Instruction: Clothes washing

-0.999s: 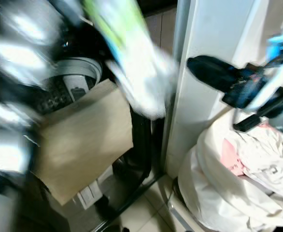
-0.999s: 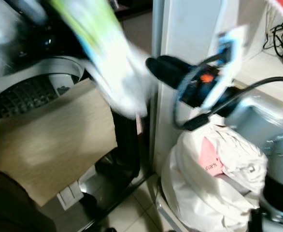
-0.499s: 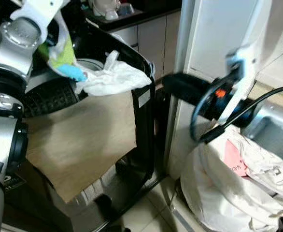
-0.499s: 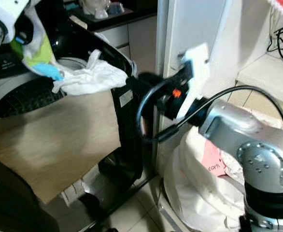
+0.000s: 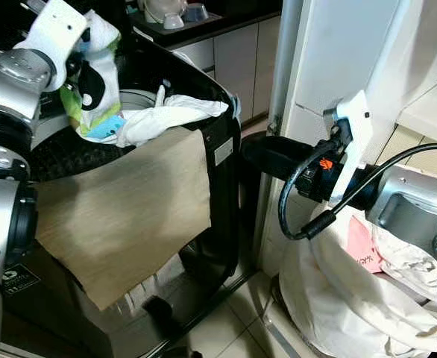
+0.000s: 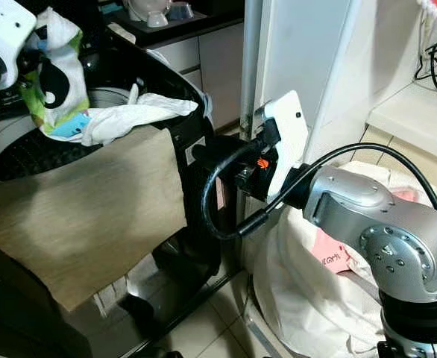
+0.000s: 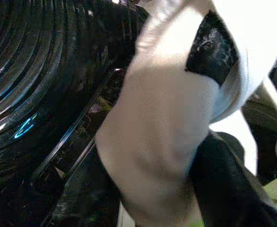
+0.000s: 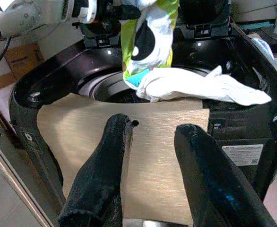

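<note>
A black top-loading washing machine [image 5: 227, 153] stands open on the left, with its drum [image 5: 65, 148] showing. My left gripper [image 5: 83, 58] is above the drum, shut on a white garment with green, black and blue patches [image 5: 99, 89]. The garment's white tail [image 5: 175, 112] trails over the washer's rim. The left wrist view has the cloth [image 7: 162, 127] pressed against a black finger [image 7: 228, 187]. My right gripper [image 8: 153, 126] is open and holds nothing, level with the washer's front right corner and pointing at it.
A tan sheet [image 5: 129, 216] drapes over the washer's front. A white laundry bag [image 5: 338, 298] with pink cloth inside sits on the floor at the right, under my right arm. A white panel [image 5: 330, 52] rises behind it. Tiled floor [image 5: 218, 328] lies below.
The left gripper brought the garment down from high up to just above the drum, and its tail now lies on the rim. The right gripper swung left toward the washer.
</note>
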You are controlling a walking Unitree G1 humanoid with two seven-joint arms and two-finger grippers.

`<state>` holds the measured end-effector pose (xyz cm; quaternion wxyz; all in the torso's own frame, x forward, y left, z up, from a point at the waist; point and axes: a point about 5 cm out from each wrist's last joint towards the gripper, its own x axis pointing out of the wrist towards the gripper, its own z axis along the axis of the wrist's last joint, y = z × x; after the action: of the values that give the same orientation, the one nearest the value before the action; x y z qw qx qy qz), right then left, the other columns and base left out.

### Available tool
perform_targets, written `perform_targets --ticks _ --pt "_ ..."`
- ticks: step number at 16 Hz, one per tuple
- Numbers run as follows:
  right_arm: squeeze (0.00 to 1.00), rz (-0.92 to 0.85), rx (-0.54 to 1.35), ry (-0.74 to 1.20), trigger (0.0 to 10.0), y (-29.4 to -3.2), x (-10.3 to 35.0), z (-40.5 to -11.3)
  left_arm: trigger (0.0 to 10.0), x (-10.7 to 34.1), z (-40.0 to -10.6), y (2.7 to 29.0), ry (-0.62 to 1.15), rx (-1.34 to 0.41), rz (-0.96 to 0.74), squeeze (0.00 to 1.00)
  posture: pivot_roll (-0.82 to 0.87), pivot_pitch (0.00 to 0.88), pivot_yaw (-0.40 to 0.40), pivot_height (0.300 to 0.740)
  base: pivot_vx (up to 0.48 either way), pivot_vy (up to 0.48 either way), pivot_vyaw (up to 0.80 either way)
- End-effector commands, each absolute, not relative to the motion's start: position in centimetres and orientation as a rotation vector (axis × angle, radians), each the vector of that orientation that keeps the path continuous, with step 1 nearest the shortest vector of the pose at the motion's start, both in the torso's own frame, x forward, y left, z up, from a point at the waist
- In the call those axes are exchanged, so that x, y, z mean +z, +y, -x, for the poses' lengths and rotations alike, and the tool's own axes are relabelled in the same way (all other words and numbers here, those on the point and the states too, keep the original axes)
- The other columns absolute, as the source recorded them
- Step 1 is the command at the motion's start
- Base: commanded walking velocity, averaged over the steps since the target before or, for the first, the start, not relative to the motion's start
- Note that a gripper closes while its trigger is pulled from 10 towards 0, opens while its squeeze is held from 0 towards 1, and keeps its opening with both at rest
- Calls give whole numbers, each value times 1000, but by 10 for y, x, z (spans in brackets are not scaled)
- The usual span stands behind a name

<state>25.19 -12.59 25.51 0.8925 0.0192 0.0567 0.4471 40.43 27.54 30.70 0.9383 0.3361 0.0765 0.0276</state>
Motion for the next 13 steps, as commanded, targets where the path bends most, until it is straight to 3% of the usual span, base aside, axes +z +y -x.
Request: perform_targets --ticks 1,7,11,12,13 --pt "0 -19 928 111 10000 -125 256 -251 10000 323 -403 278 129 70 -675 1000 -103 0 99 740 0 0 0" --pt "0 -54 766 107 10000 -140 256 -268 10000 329 -398 291 91 145 -706 1000 -112 0 100 740 0 0 0" --pt "0 -62 701 110 10000 -146 254 -273 10000 346 -404 265 -89 19 -393 1000 -113 0 97 740 0 0 0" --pt "0 -65 645 97 10000 -151 255 -278 10000 360 -403 261 -207 62 -428 0 -114 0 94 740 0 0 0" --pt "0 -57 558 96 10000 -159 254 -285 10000 367 -404 249 -276 -12 -362 0 -115 0 92 740 0 0 0"
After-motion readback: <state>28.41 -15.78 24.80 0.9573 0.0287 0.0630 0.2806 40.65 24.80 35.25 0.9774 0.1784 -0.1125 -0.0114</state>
